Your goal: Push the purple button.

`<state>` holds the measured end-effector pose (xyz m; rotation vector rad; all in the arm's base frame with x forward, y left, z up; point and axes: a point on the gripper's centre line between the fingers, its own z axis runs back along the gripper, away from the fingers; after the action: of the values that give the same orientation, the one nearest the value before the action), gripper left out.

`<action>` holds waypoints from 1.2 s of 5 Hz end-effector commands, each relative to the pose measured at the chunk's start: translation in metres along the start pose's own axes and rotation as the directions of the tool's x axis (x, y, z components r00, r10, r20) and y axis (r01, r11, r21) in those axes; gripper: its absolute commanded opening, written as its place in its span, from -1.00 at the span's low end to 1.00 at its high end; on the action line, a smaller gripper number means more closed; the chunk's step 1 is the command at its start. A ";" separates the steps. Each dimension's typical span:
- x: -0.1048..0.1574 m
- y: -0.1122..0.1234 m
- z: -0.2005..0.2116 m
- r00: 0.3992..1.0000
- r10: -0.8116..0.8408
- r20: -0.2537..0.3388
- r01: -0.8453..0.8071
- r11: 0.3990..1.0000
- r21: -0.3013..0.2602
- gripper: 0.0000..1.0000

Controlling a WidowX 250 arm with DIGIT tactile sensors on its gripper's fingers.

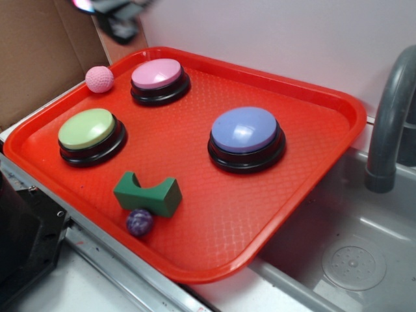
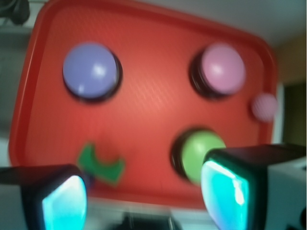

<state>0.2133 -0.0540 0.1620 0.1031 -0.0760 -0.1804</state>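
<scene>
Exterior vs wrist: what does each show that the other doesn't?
Only the exterior shows the grey faucet, the sink and the small purple ball clearly. Only the wrist view shows the gripper up close, fingers apart, high above the tray's near edge. Both show the red tray, purple button, pink button, green button, pink ball and green block.

The large round purple dome button [image 1: 245, 130] has a glossy, smooth plastic top on a shiny black base. The red plastic tray [image 1: 292, 104] carries a fine diamond-textured finish. The pink ball [image 1: 99, 79] looks rough and knobbly; the green arch block [image 1: 148, 194] looks matt.
</scene>
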 end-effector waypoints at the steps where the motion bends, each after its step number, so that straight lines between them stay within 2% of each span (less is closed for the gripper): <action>1: 0.094 -0.015 -0.062 0.996 -0.083 0.011 0.084 0.995 -0.047 1.00; 2: 0.101 -0.021 -0.080 0.995 -0.099 0.021 0.100 0.993 -0.066 1.00; 3: 0.091 -0.035 -0.089 0.994 -0.114 -0.008 0.112 0.989 -0.092 1.00; 4: 0.072 -0.046 -0.067 0.993 -0.115 0.015 0.115 0.992 -0.044 1.00; 5: 0.068 -0.053 -0.063 0.994 -0.113 0.002 0.113 0.993 -0.046 1.00; 6: 0.068 -0.060 -0.083 0.989 -0.149 -0.023 0.146 0.986 -0.083 1.00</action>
<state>0.2744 -0.1129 0.0690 0.0381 0.0025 -0.3164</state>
